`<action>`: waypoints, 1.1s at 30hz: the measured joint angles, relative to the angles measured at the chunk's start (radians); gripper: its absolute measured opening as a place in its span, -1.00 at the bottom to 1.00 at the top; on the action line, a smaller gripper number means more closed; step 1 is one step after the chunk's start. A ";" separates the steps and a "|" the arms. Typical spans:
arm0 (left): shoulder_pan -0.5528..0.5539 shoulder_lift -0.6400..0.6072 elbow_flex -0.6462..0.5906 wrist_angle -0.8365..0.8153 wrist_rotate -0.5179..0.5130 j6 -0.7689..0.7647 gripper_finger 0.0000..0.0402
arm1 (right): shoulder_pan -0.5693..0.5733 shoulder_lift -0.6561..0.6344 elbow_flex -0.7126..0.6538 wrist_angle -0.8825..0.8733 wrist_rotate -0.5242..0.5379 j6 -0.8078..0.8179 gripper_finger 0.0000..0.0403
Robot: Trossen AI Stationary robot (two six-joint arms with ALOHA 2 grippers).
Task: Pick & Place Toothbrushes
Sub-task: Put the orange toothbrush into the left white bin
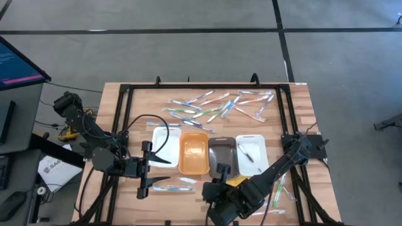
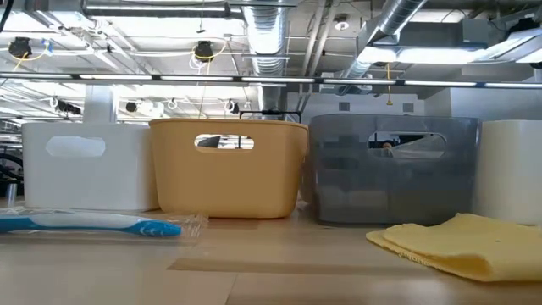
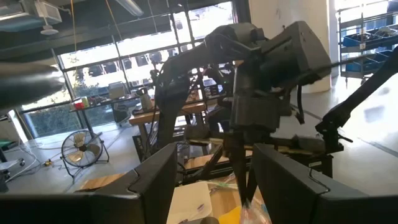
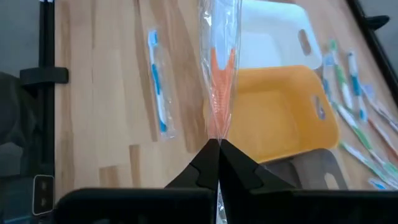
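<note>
My right gripper (image 4: 217, 144) hovers above the table's near side, by the grey tray (image 1: 221, 154). It is shut on an orange toothbrush (image 4: 220, 81) in a clear wrapper. My left gripper (image 1: 146, 171) waits open near the left white tray (image 1: 164, 145), holding nothing. A blue toothbrush (image 1: 173, 183) in its wrapper lies flat on the table near the front edge. Several more toothbrushes (image 1: 220, 105) lie scattered on the far side. One lies in the right white tray (image 1: 251, 154). My right gripper pinches one end of the wrapped orange toothbrush (image 4: 216, 132) between its two fingertips. The fingers slant down toward the table's left, and the toothbrush runs on in line with them. It is lifted clear, over the table in front of the trays.
Four trays stand in a row at mid table: white, orange (image 1: 193, 154), grey, white. A yellow pad (image 2: 457, 241) lies near the front edge under my right arm. A black frame (image 1: 125, 100) borders the table.
</note>
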 joint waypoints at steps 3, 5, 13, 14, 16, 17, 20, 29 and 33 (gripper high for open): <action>0.000 0.000 0.000 0.000 0.000 0.000 0.02 | 0.004 0.000 0.001 -0.034 0.009 0.020 -1.00; 0.000 0.000 0.000 0.000 0.000 0.000 0.02 | 0.009 0.001 0.000 -0.073 0.022 0.043 -1.00; 0.000 0.000 0.000 -0.001 0.000 0.000 0.02 | 0.019 0.001 0.000 -0.237 0.056 0.191 -1.00; 0.000 0.000 0.000 -0.001 0.000 0.000 0.02 | 0.023 0.001 0.000 -0.237 0.058 0.187 -1.00; 0.000 0.000 0.000 -0.001 0.000 0.000 0.02 | 0.032 -0.005 0.000 -0.237 0.072 0.186 -1.00; 0.000 0.000 0.000 -0.001 0.000 0.000 0.02 | 0.033 -0.009 0.000 -0.237 0.077 0.186 -1.00; 0.000 0.000 0.000 -0.001 0.000 0.000 0.02 | 0.035 -0.011 0.001 -0.237 0.084 0.183 -1.00; 0.000 0.000 0.000 -0.004 0.000 0.000 0.02 | 0.037 -0.009 0.000 -0.237 0.084 0.186 -1.00; 0.000 0.000 0.000 -0.004 0.000 0.000 0.02 | 0.053 -0.009 0.000 -0.237 0.083 0.217 -1.00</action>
